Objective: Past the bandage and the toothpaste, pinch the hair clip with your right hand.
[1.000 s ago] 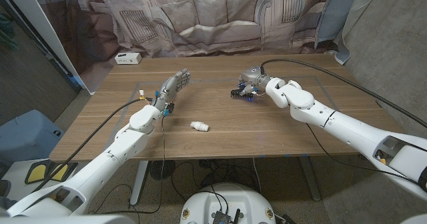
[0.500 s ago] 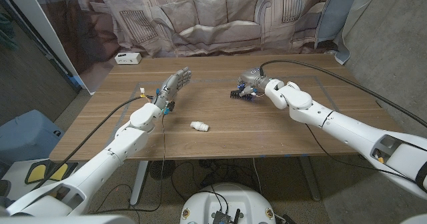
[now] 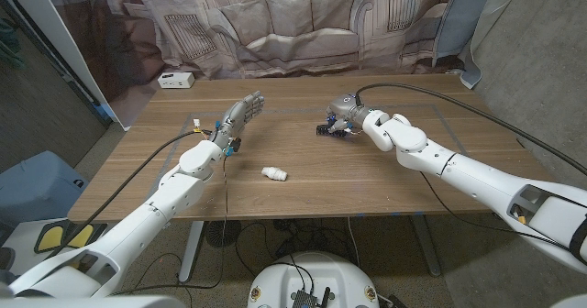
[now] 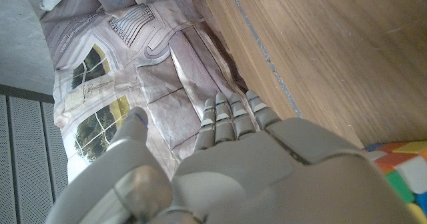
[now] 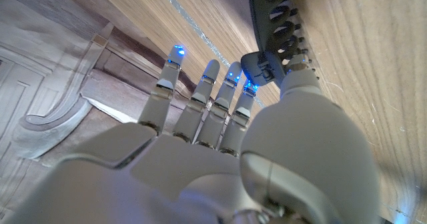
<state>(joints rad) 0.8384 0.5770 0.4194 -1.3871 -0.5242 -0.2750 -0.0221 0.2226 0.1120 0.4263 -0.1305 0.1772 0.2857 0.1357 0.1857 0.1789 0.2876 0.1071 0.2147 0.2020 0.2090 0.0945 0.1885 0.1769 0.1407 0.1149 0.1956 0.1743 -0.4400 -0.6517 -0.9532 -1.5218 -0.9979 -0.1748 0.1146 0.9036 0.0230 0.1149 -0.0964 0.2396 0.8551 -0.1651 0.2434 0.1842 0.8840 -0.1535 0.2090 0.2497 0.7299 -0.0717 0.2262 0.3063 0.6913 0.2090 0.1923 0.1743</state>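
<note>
A printed backdrop curtain [image 3: 275,24] hangs behind the wooden table [image 3: 303,175]. The left hand [image 3: 240,117] hovers open, holding nothing. The right hand [image 3: 347,113] touches the black hair clip [image 3: 329,128]; its grip cannot be told. A white tube [image 3: 274,173] lies mid-table, well apart.

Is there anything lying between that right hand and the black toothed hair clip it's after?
Nothing visible does. The right hand is already at the black toothed hair clip, its thumb touching it in the right wrist view. The small white tube lies well aside.
</note>
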